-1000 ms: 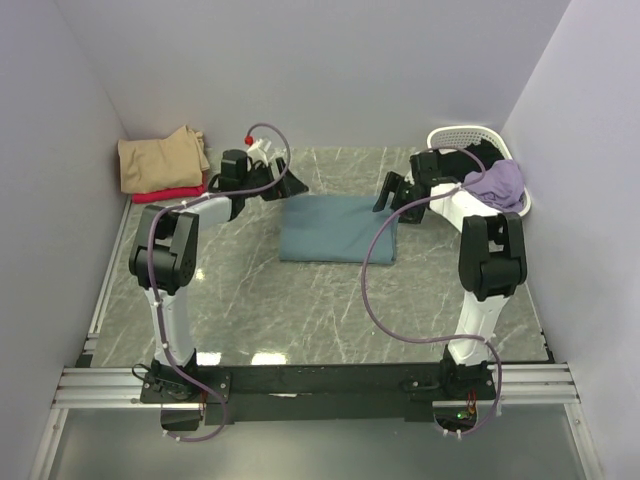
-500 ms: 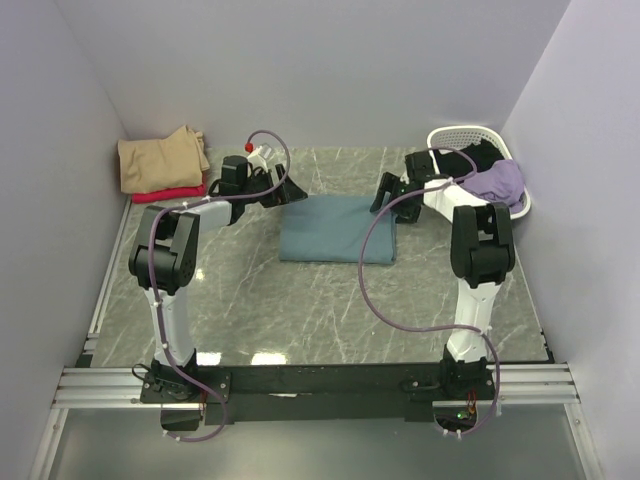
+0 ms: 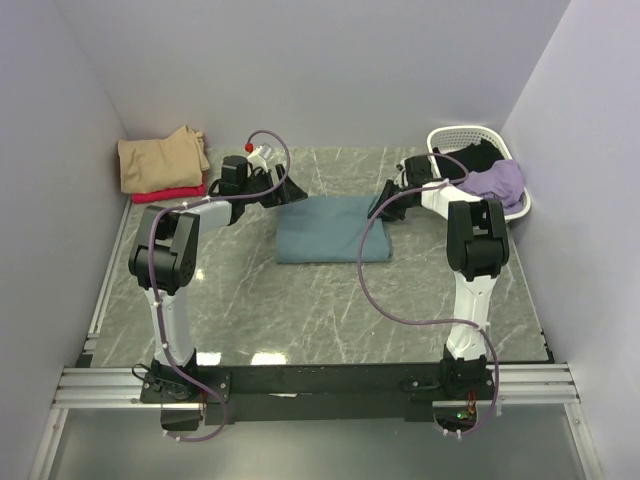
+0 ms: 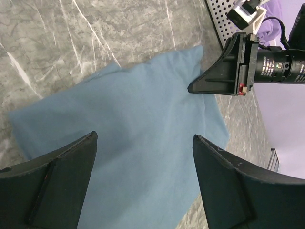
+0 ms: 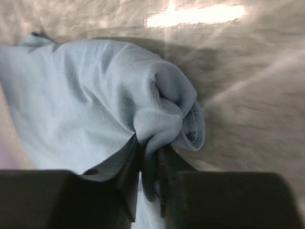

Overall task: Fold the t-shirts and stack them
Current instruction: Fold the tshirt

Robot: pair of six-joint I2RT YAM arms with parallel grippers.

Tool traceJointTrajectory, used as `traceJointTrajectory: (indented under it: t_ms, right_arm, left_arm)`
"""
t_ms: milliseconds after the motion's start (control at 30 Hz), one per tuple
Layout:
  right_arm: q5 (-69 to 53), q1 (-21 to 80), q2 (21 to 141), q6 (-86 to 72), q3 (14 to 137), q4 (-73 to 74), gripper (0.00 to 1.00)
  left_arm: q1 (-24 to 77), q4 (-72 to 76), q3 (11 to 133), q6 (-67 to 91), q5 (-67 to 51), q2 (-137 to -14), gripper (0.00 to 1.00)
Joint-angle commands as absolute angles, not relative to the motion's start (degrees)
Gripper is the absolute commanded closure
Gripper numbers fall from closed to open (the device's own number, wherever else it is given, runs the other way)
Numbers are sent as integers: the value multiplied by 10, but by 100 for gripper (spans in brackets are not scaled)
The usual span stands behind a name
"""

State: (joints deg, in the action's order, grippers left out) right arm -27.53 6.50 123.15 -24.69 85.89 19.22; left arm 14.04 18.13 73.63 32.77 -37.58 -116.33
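Observation, top view: teal t-shirt (image 3: 330, 232) lies folded mid bench (image 3: 250, 300). It looks soft, light and limp; I judge the corners the best hold. My right fingers (image 3: 384, 204) stretch low to its far right corner, and my left fingers (image 3: 288, 189) hover at its far left edge.
Left wrist: left fingers (image 4: 62, 176) spread wide, empty.
Right wrist: right fingers (image 5: 121, 191) pinch a bunched corner fold.

No legible text or markings anywhere
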Motion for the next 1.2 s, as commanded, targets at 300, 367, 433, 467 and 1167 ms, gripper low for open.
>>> traceJointTrajectory:
  t_ms: [300, 367, 433, 467, 1167]
  right_arm:
    - [-319, 50, 1195, -240, 856, 172, 43]
    - [-265, 50, 1170, -229, 853, 182, 34]
    - [-222, 51, 1152, -217, 848, 192, 29]
    - [-213, 50, 1136, -214, 846, 196, 28]
    - [-211, 51, 914, -195, 720, 209, 25]
  left_arm:
    - [141, 188, 741, 317, -386, -1127, 14]
    - [141, 189, 733, 317, -382, -1115, 14]
    - [141, 190, 721, 318, -371, -1105, 14]
    - [141, 189, 715, 318, -362, -1093, 14]
    - [149, 204, 469, 349, -206, -997, 1]
